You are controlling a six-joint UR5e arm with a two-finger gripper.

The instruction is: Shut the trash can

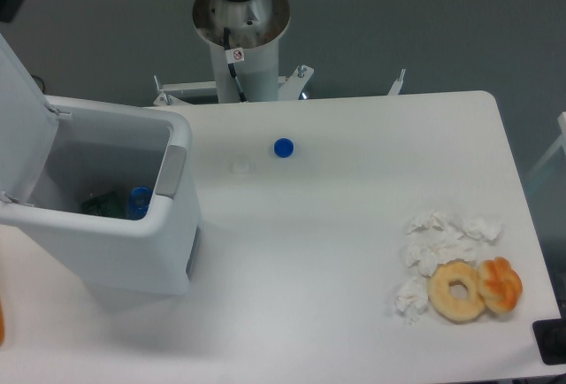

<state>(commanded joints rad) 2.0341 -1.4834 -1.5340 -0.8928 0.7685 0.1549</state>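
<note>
The trash can (133, 251) is a large white boxy bin at the left of the table. Its flat white lid (19, 105) stands raised at the bin's left side, so the bin is open. A grey latch strip (172, 170) sits on the right rim. Inside I see a green item (104, 204) and a blue one (139, 201). The arm's base column (240, 39) shows at the top, and a dark bit of the gripper in the top left corner. The gripper is mostly out of view.
A blue bottle cap (283, 147) and a white cap (240, 167) lie mid-table. At the right front lie crumpled white tissues (438, 242), a bagel (457, 290) and a croissant (500, 284). The table's (354, 225) right edge runs close by them.
</note>
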